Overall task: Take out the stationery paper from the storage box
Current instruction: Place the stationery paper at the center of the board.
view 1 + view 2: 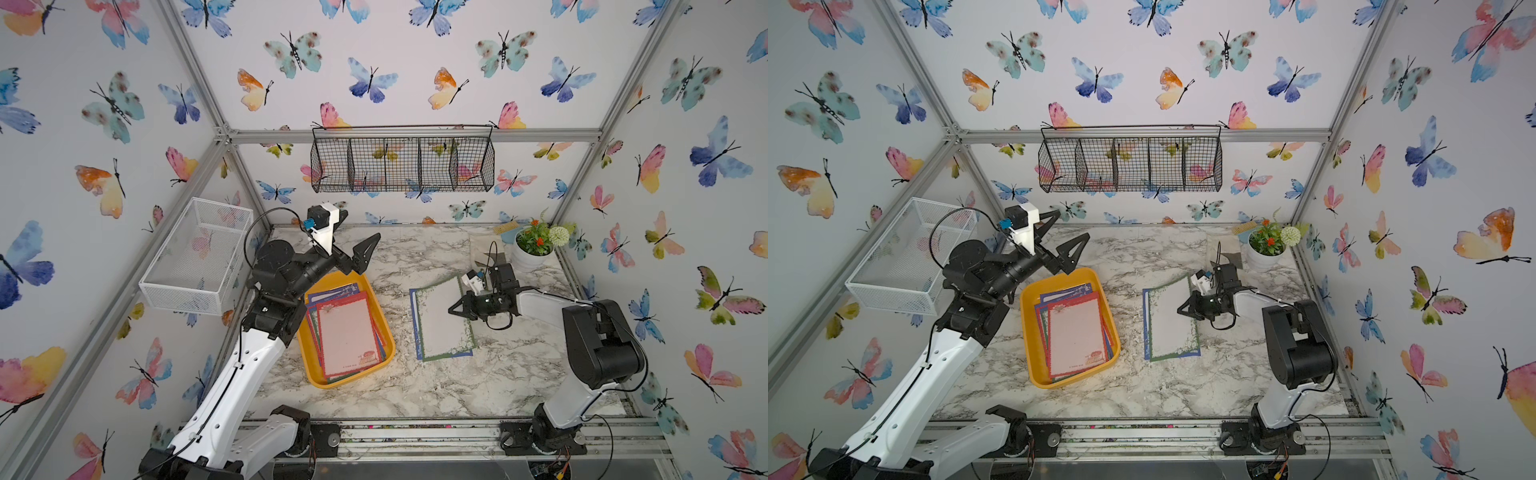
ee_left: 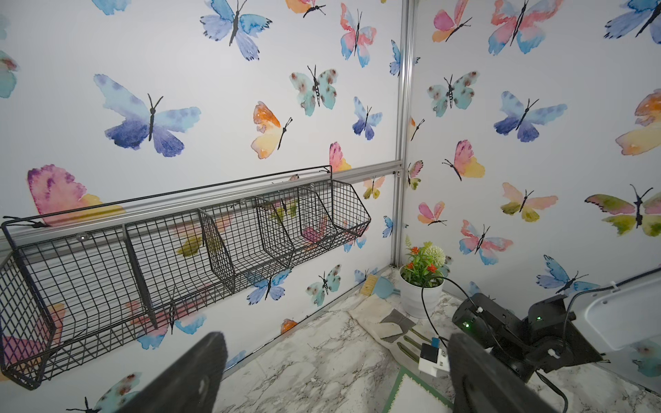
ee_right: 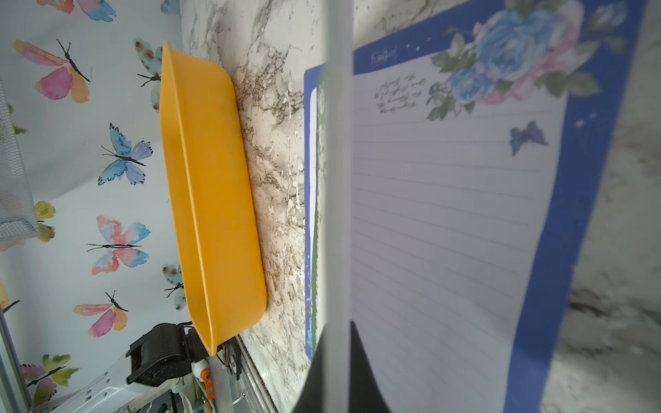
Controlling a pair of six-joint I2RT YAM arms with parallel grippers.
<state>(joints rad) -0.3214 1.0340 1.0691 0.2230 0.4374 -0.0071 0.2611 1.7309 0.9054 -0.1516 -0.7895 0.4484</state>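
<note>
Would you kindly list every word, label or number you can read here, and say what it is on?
Nothing can be read for certain.
Blue-bordered sheet: a small logo on its border and cursive lines beside the roses, both too blurred.
Red-bordered sheet atop the stack in the storage box: small print near its bottom edge, too small.
Green-bordered sheet: no text shows.

Red sheet [image 1: 347, 328] buries most of the stack [image 1: 332, 290] in the box [image 1: 324, 382]; green sheet [image 1: 442, 324] covers the blue one [image 1: 413, 324] bar its edges. Up close, the green edge is pure blur, half-hiding the right jaws.
</note>
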